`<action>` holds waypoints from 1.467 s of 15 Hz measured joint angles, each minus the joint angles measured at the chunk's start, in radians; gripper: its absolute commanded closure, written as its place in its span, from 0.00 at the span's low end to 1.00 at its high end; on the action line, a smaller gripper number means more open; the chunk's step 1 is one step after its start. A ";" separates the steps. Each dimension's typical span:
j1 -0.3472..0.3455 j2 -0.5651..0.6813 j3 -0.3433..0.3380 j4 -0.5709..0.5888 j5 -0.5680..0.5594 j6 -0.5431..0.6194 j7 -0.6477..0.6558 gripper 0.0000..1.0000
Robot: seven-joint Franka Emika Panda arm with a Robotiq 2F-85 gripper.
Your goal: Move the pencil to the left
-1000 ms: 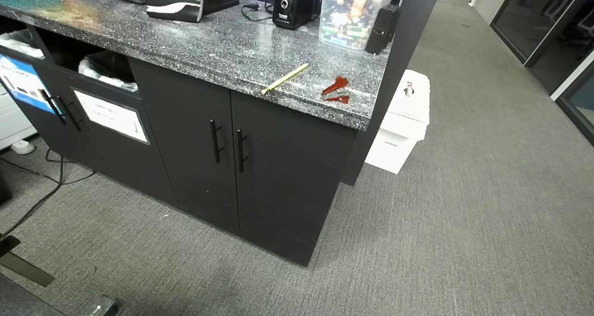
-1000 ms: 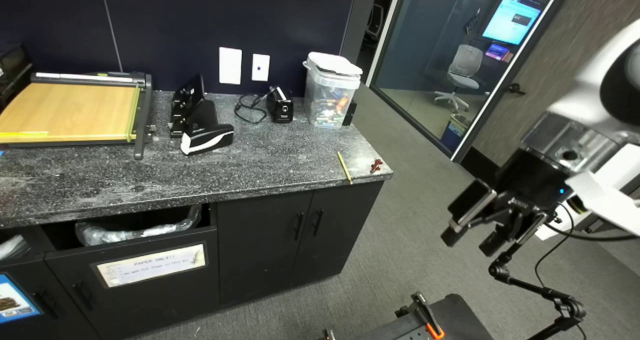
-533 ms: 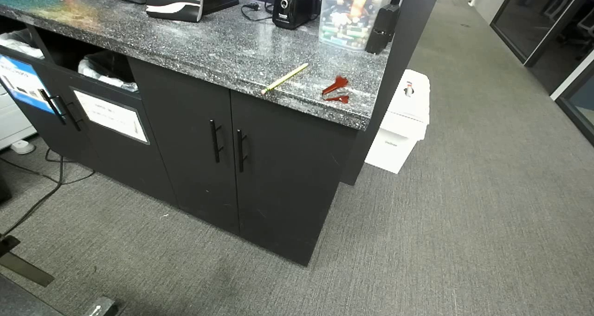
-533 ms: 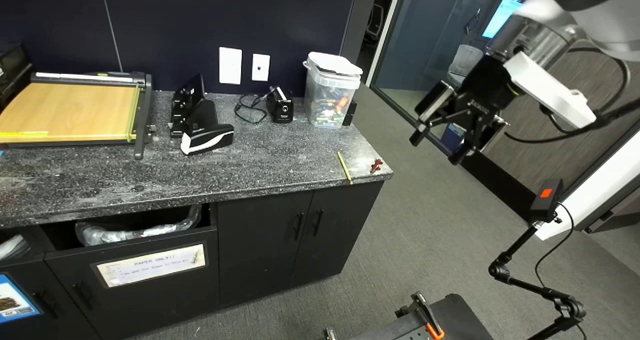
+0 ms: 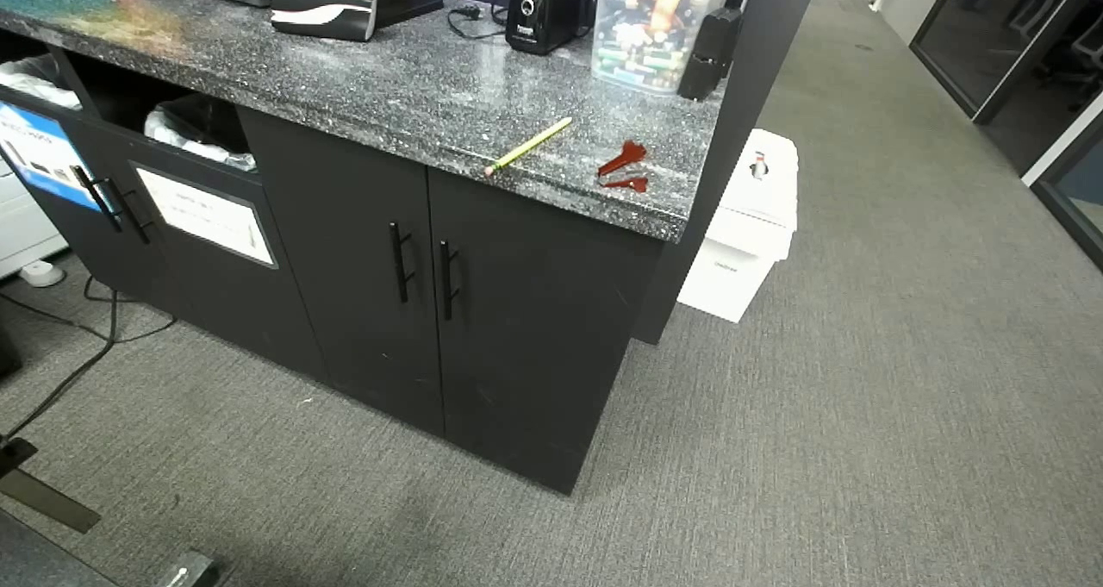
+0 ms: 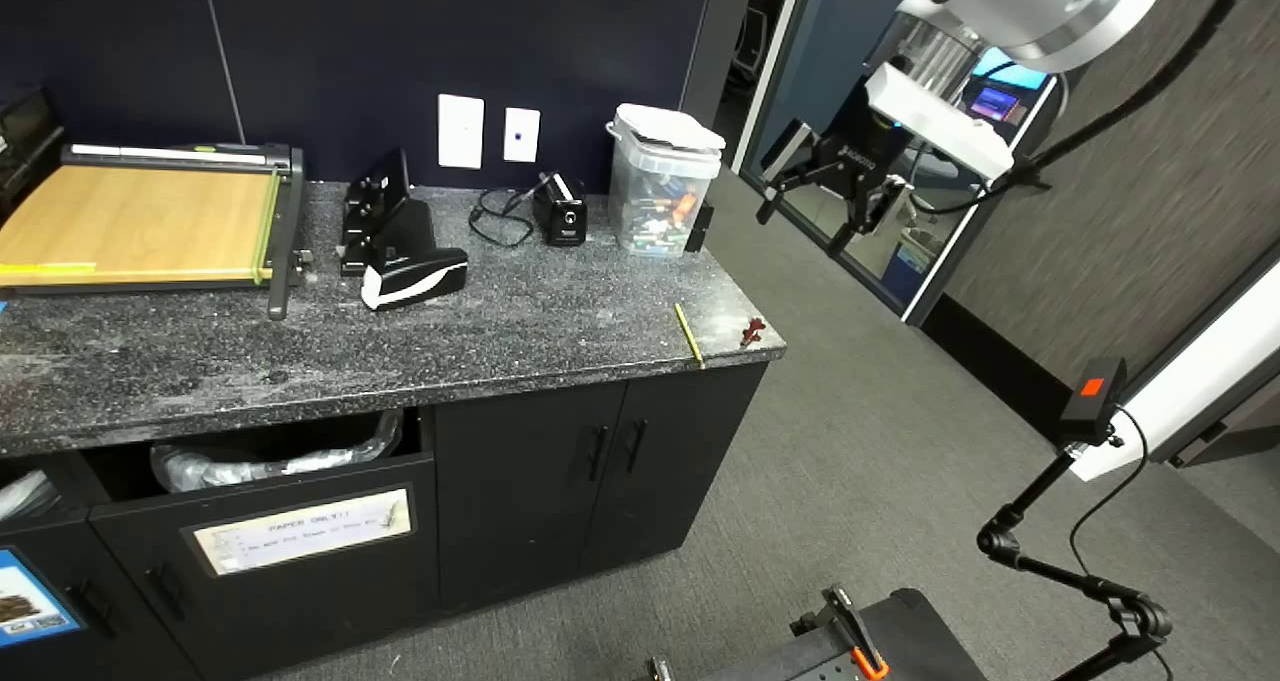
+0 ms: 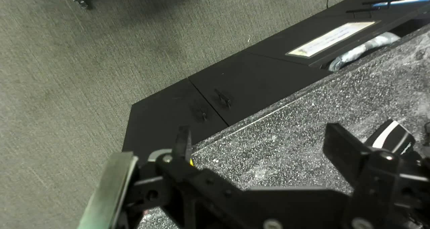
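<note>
Pincer (image 6: 805, 226) hanging spread while pencil (image 6: 689, 336) is lying on counter (image 6: 560, 331)

With the pencil serving as dial centre in an exterior view, a paper trimmer (image 6: 140, 223) is lying at nine o'clock. A black-and-white desk tool (image 6: 415, 279) is sitting between nine and ten; a corded black device (image 6: 565, 219) is standing between ten and eleven. Near twelve, a clear tub (image 6: 665, 168) is holding colourful items (image 6: 660, 226). The pale yellow pencil is lying flat, one end pointing toward five and reaching the counter's front edge. Near it, at three, a small red object (image 6: 752, 332) is resting. Lastly, the pincer is hovering between one and two, well apart from the pencil; in the wrist view its fingers (image 7: 342, 151) are standing wide, counter showing between them.
</note>
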 measured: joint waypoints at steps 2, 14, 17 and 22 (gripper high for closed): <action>-0.008 0.112 0.000 0.109 0.000 0.001 0.021 0.00; -0.052 0.701 -0.001 0.706 -0.006 0.071 0.173 0.00; -0.061 0.823 -0.003 0.838 -0.021 0.071 0.198 0.00; -0.080 1.002 -0.004 1.046 -0.056 0.071 0.222 0.00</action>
